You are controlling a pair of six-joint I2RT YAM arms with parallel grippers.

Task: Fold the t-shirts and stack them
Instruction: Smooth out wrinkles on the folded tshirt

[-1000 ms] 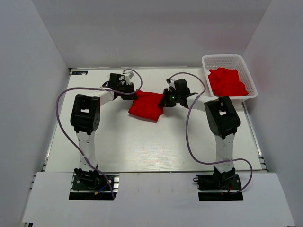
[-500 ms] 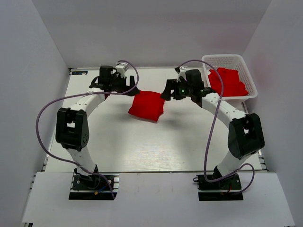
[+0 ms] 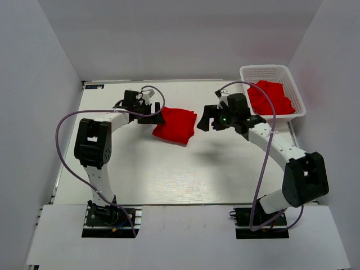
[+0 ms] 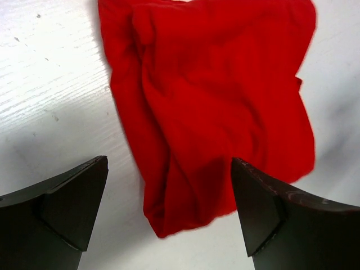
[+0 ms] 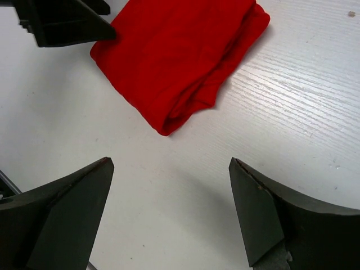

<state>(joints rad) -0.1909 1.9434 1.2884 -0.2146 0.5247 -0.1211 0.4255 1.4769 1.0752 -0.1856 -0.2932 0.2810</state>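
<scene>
Logging one folded t-shirt point(image 3: 175, 125) flat on the table point(image 3: 169, 169), far-centre, between both grippers. Reads as a rough rectangle, wrinkled on top, with a thick rolled fold along the edge facing the right side. Carrying nothing on top. Calling left gripper point(image 3: 153, 115) open: spread wide in left wrist view, clamping nothing between its fingers point(image 4: 62, 208). Sitting at the shirt's left edge, straddling a corner of the cloth from above; can't tell whether touching or just over it. Also showing in right wrist view as a dark finger right at the shirt's far corner. Calling right gripper point(image 3: 207, 121) open too: spread wide, framing only bare tabletop in right wrist view. Parked just right of the shirt, with a clear gap to the cloth, pointed toward it. Not gripping anything on either side. Noting more red t-shirts point(image 3: 270, 98) heaped loose and unfolded in the white basket point(image 3: 270, 72) at the table's far right corner, piled up to its near rim. Well apart from the folded one. Can't count them from the heap.
</scene>
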